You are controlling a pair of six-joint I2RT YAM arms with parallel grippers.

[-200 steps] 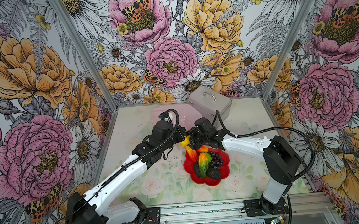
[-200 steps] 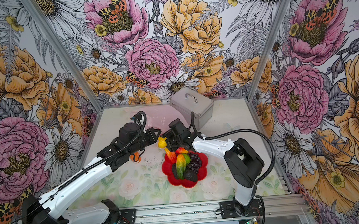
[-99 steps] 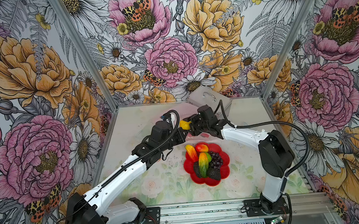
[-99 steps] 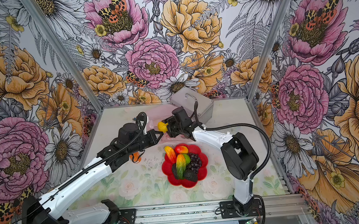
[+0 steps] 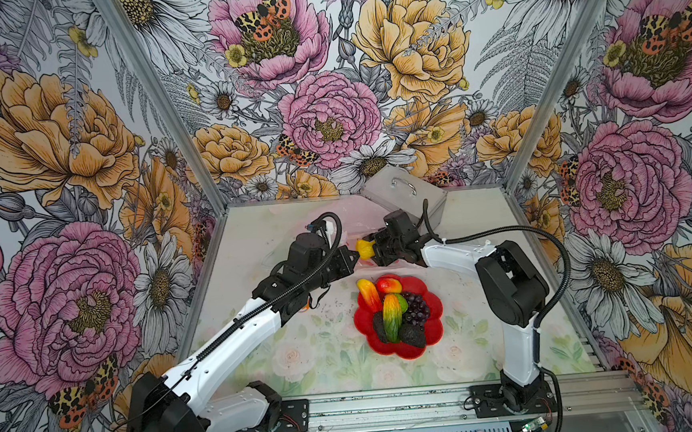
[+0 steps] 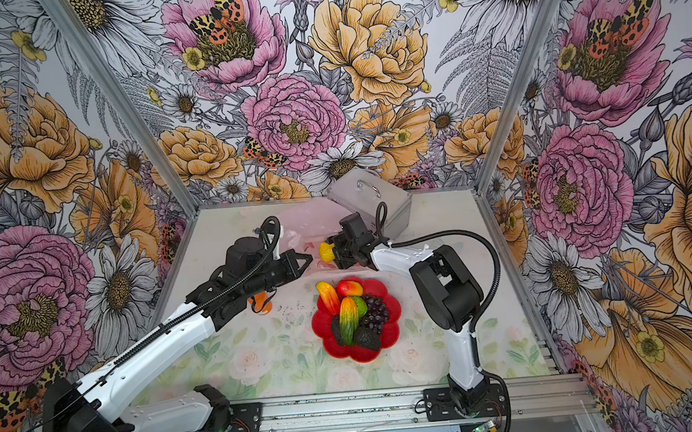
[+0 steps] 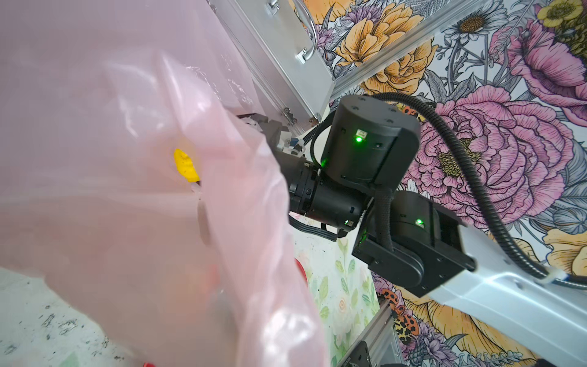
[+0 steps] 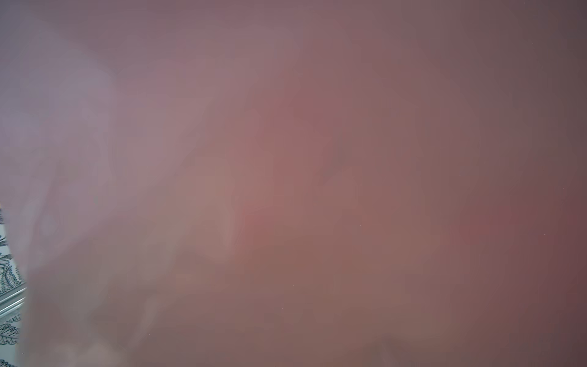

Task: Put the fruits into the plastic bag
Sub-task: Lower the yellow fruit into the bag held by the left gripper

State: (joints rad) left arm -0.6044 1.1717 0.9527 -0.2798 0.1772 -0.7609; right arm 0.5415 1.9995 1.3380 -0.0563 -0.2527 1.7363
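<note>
Flowered wallpaper (image 5: 80, 139) is enclosing a pale, rose-printed tabletop (image 5: 304, 353). Toward the back, the left pincer (image 5: 354, 256) is pressing together on a fold of the plastic bag (image 6: 307, 228), and the pink film is draping across most of the left wrist view. The right pincer (image 5: 374, 249) is pinching the lemon (image 5: 363, 249), hovering just beside the left pincer's tips at the bag's edge. In the left wrist view the lemon (image 7: 185, 165) is showing between folds of film; whether it is inside the mouth I cannot tell. Blurred pink is filling the right wrist view.

Near both pincers, on the side toward the arm bases, the red plate (image 5: 433, 302) is carrying 2 mangoes (image 5: 368, 294), a peach (image 5: 388, 284), a lime (image 5: 402, 302), grapes (image 5: 416, 306) and 2 avocados (image 5: 412, 335). Behind the bag a silver case (image 5: 405, 196) is sitting, and an orange bottle (image 6: 260, 302) is lying under the left arm.
</note>
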